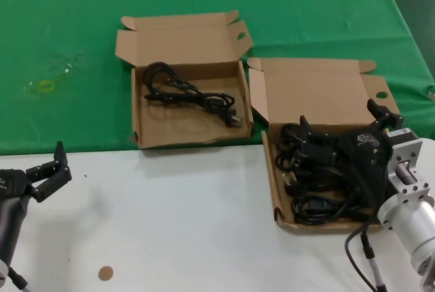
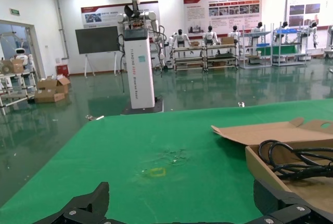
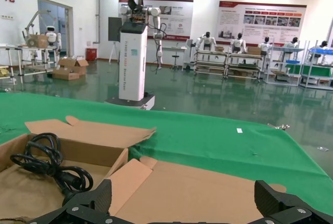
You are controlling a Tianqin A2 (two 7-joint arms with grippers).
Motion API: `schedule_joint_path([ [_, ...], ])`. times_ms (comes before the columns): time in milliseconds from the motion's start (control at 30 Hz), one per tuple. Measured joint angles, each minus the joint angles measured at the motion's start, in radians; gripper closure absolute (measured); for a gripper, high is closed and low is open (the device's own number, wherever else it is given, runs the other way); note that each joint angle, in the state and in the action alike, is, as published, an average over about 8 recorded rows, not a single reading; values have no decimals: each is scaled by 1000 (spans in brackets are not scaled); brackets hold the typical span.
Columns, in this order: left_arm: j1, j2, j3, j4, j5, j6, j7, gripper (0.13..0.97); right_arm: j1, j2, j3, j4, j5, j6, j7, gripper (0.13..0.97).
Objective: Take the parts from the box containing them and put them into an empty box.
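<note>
The box containing the parts (image 1: 270,173) stands at the right, lid open, with several black coiled cords (image 1: 306,183) piled in it. My right gripper (image 1: 340,121) hovers over its back half, open and empty; in the right wrist view (image 3: 182,211) its jaws stand wide apart in front of that box's lid (image 3: 197,193). The other box (image 1: 139,125), with the oval hole, stands left of it and holds one cord (image 1: 194,94), which also shows in the right wrist view (image 3: 49,162) and the left wrist view (image 2: 294,160). My left gripper (image 1: 49,173) is open and parked at the front left.
The boxes lie where the green cloth (image 1: 68,47) meets the white table (image 1: 170,224). A yellow ring mark (image 1: 44,87) is on the cloth at far left. A small brown disc (image 1: 105,273) lies on the white table near the front.
</note>
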Motion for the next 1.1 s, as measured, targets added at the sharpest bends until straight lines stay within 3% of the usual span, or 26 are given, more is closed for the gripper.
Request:
schedule_joint_path([
  [1100, 0, 0, 0, 0, 0, 0, 0, 132, 0, 0, 0, 0, 0, 0, 0, 129],
])
